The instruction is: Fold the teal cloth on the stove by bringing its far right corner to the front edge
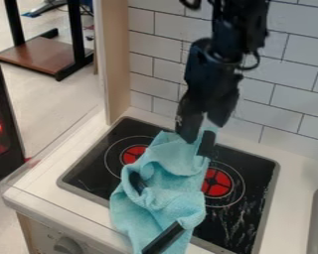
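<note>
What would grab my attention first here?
Probably the crumpled light-blue cloth sprawled over the black stovetop. Next, the black robot arm in front of white wall tiles, its pincer at the cloth's upper end. Two bright red burner centres peek out on either side.
</note>
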`<state>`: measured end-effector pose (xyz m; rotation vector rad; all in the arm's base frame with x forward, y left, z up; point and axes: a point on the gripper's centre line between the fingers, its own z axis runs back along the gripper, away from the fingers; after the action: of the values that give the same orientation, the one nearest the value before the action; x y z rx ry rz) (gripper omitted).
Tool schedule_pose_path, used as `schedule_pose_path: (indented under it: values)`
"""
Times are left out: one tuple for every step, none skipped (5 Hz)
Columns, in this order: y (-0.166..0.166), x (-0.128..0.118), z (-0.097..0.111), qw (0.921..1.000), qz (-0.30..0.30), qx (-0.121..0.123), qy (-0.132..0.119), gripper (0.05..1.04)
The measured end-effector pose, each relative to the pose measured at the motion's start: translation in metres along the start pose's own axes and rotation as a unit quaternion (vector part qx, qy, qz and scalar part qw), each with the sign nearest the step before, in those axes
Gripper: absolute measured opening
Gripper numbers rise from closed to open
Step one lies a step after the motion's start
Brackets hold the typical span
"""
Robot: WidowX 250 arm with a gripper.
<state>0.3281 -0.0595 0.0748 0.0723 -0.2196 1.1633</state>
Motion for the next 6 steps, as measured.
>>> schedule_pose_path:
  values:
    - [-0.016,-0.001,-0.017,0.9999,-0.003,0.009,0.01,0.999]
    - [-0.03,-0.001,-0.028,0.9999,-0.008,0.012,0.009,0.999]
    - [-0.041,0.004,-0.058,0.9987,-0.01,0.043,0.025,0.999]
    - [-0.045,0.011,-0.073,0.9978,-0.009,0.056,0.033,0.999]
    - [-0.055,0.011,-0.084,0.9973,-0.023,0.058,0.038,0.945]
    - [-0.057,0.01,-0.088,0.9983,-0.019,0.042,0.037,0.674]
